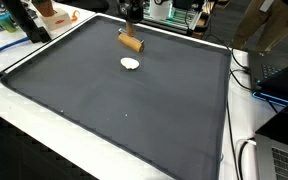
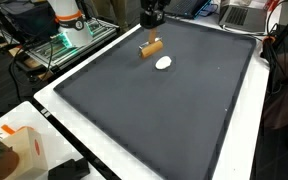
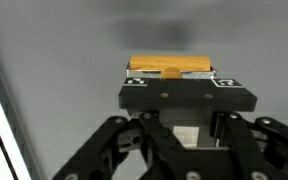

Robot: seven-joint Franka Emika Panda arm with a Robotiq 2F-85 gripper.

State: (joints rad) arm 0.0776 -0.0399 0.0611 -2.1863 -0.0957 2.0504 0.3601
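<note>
White table edged the near side, bearing a wide dark mat; at its far end the gripper hung clamped on a wooden T-shaped piece; a small white disc lay just nearer on the mat.

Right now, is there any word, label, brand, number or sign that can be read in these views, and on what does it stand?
No text can be read in any view.
wooden T-shaped piece, held in the gripper: no print shows.
white piece and dark mat: bare, no marks.
blue things and orange-and-white box: any marks are too small and blurred to read.
</note>
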